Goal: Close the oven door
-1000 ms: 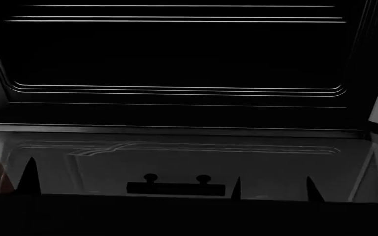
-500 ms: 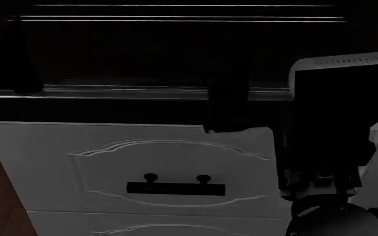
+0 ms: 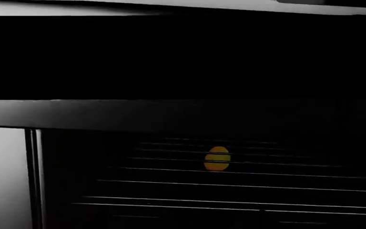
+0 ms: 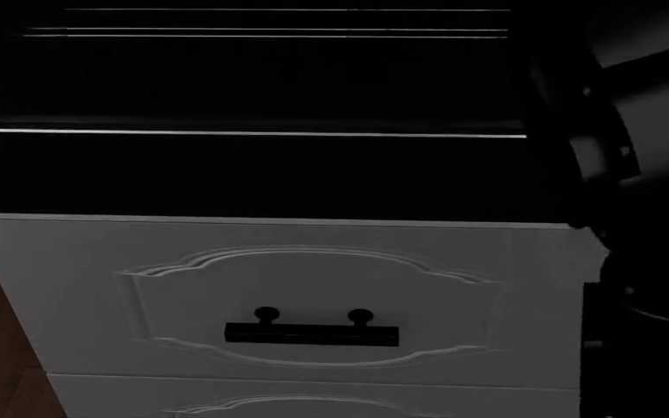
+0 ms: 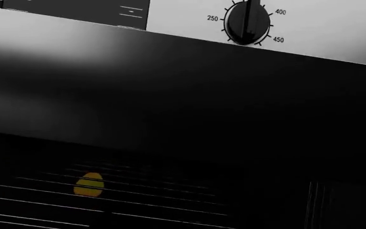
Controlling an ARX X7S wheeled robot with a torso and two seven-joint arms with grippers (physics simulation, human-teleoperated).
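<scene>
One task item: oven door (image 4: 253,174), a broad black panel across the middle of the head view, directly above the grey drawer front (image 4: 67,287).
Door position: hinged low at the drawer's top line; its free edge shows as a thin bright line (image 4: 253,132); it appears part-raised, neither flat nor shut.
Oven cavity: open to view beyond the door's edge, with silvery rack lines (image 4: 276,33) at the far top.
Cavity contents: small orange egg-shaped object (image 3: 217,158) on a rack, seen from both wrist views; what it is cannot be told.
Control panel: pale strip (image 5: 335,28) above the cavity, bearing a black temperature knob (image 5: 248,21) marked 250, 400 and 450.
Drawer fitting: black bar handle (image 4: 311,333), well below the door and untouched.
Right arm: dark mass (image 4: 648,113) at the right of the head view, close by the door's right end; contact with the door cannot be told.
Left arm: not seen in the head view.
Claws: neither shows any fingers in any view; whether spread or pressed together cannot be told.
Progress, as judged: closing under way, roughly midway.
Remaining, as judged: swing the panel up flush against the oven front, covering the racks.
</scene>
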